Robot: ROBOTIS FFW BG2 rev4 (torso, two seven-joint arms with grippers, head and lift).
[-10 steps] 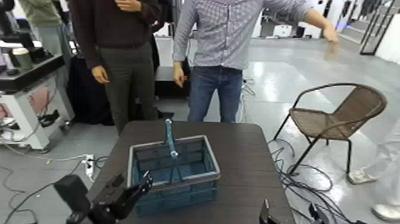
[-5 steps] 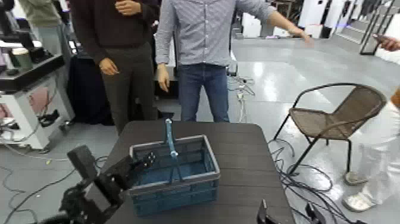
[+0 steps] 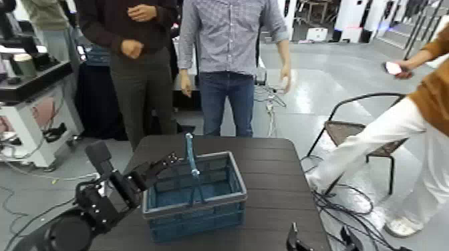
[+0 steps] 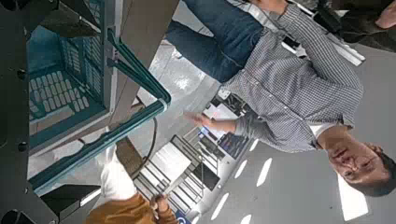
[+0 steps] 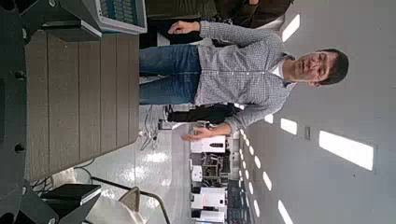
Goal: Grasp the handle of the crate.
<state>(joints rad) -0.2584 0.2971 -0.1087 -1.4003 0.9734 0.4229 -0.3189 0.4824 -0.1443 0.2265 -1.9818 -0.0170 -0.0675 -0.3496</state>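
The dark blue crate (image 3: 194,217) with slotted sides and a grey rim sits on the dark table (image 3: 270,177), nearer its front. Its thin teal handle (image 3: 190,152) stands upright over the middle. My left gripper (image 3: 167,161) is open, over the crate's left rim, just left of the handle and not touching it. In the left wrist view the handle (image 4: 140,73) crosses between the spread fingers, with the crate's inside (image 4: 61,79) at the upper left. My right gripper (image 3: 319,239) is open and low at the table's front right edge. The right wrist view shows the crate's corner (image 5: 117,13).
Two people (image 3: 230,60) stand close behind the table's far edge. A third person (image 3: 394,127) strides past on the right in front of a wicker chair (image 3: 344,130). Cables (image 3: 347,200) lie on the floor at the right. A workbench (image 3: 30,83) stands at the far left.
My left arm has reached forward, bringing its gripper from the crate's front left corner to beside the handle. A person has walked in on the right. The right arm has stayed still.
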